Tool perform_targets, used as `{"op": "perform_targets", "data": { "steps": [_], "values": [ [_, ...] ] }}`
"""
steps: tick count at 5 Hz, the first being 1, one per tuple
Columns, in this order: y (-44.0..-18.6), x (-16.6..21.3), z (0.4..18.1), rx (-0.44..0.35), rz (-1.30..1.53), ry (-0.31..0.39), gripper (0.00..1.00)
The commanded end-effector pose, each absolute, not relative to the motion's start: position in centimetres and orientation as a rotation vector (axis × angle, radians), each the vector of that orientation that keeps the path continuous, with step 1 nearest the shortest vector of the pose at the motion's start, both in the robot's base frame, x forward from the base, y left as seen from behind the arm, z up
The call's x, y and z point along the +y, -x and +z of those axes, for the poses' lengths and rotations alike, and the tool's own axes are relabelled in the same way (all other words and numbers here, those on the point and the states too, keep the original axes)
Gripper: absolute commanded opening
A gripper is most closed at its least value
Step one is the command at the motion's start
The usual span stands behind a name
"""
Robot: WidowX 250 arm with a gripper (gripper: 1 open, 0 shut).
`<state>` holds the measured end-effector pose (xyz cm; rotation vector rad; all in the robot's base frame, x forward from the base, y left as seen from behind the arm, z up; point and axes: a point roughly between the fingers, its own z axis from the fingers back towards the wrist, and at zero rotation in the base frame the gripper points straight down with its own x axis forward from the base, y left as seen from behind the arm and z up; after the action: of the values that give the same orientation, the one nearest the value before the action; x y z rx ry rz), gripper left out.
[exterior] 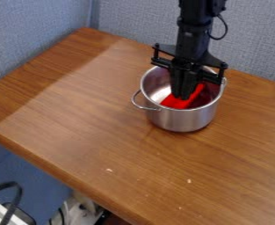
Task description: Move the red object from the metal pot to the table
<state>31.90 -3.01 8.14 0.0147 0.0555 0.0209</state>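
Floor and clutter at bottom edge: dark cable (8,198) at lower left, pale items (78,211) below the counter's front edge, too blurred to identify.

Counter (69,97): brown wood with visible grain, rounded front edge, running diagonally from lower right to upper left. Near half bare except a few small pale specks.

Pot (181,104): small, round, shiny steel, straight sides, standing upright on the far right part of the counter. One small side handle (137,101) shows on its left.

Red object (189,99): bright red, blocky, lying inside the pot against its right inner wall and bottom. Upper end partly hidden behind the tool.

Tool (186,88): black, pointing straight down into the pot, fingers reaching below the rim at the red object. Jaws stand closed together, tips over the red object's middle; whether they actually press on it cannot be told.

Arm (199,22): black, vertical, rising out of the top of the view above the pot.

Wall (57,22): blue-grey fabric panels behind the counter.
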Motion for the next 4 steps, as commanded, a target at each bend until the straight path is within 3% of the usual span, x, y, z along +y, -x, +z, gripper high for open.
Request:
{"op": "perform_targets", "data": {
  "steps": [1,2,3,4],
  "values": [
    [-32.33,-3.21,8.82,0.027,0.015,-0.011,1.0],
    [-32.37,-3.15,8.67,0.027,0.017,-0.008,0.0],
    [-32.43,-3.1,8.48,0.027,0.019,-0.005,0.0],
    [-32.53,-3.01,8.4,0.028,0.022,-0.005,1.0]
  ]
}}
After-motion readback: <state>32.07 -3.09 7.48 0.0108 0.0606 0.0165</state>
